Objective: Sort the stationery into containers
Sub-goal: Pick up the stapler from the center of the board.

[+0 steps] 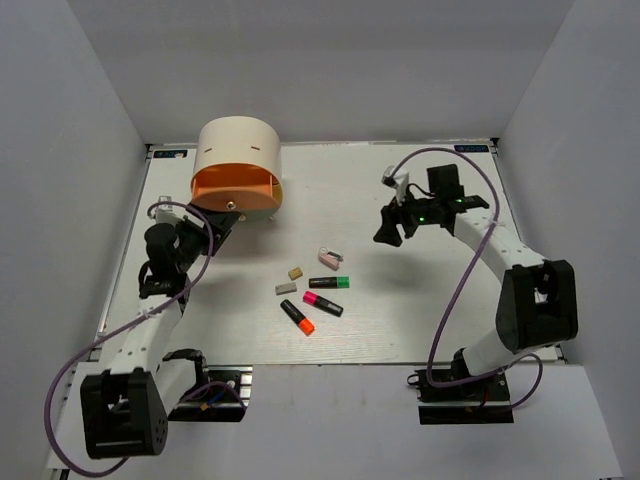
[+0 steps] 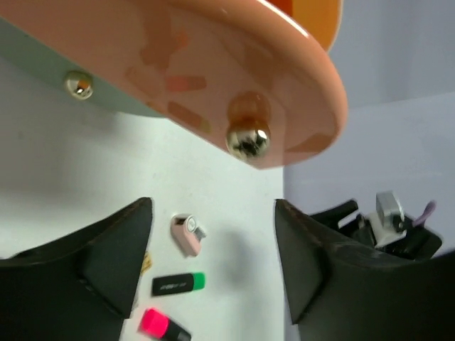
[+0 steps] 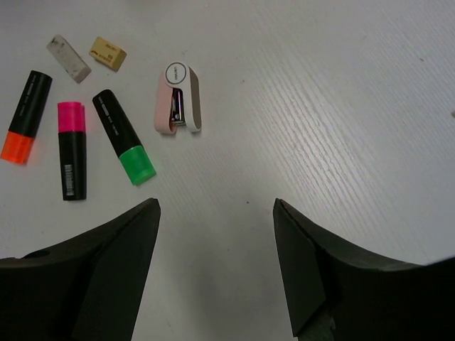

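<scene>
The cream drum container (image 1: 238,150) stands at the back left, its orange drawer (image 1: 232,188) swung out with a brass knob (image 2: 247,139). My left gripper (image 1: 212,226) is open, just below that knob. The green-capped (image 1: 329,282), pink-capped (image 1: 322,303) and orange-capped (image 1: 297,316) highlighters lie mid-table with a beige eraser (image 1: 295,272), a grey eraser (image 1: 286,288) and the pink-white piece (image 1: 330,258). My right gripper (image 1: 391,233) is open and empty, right of them. In the right wrist view the pink-white piece (image 3: 178,98) and green highlighter (image 3: 124,146) lie ahead of the fingers.
White walls enclose the table on three sides. The table's left edge (image 1: 130,240) runs beside the left arm. A purple cable (image 1: 455,290) loops along the right arm. The right arm shows in the left wrist view (image 2: 384,220).
</scene>
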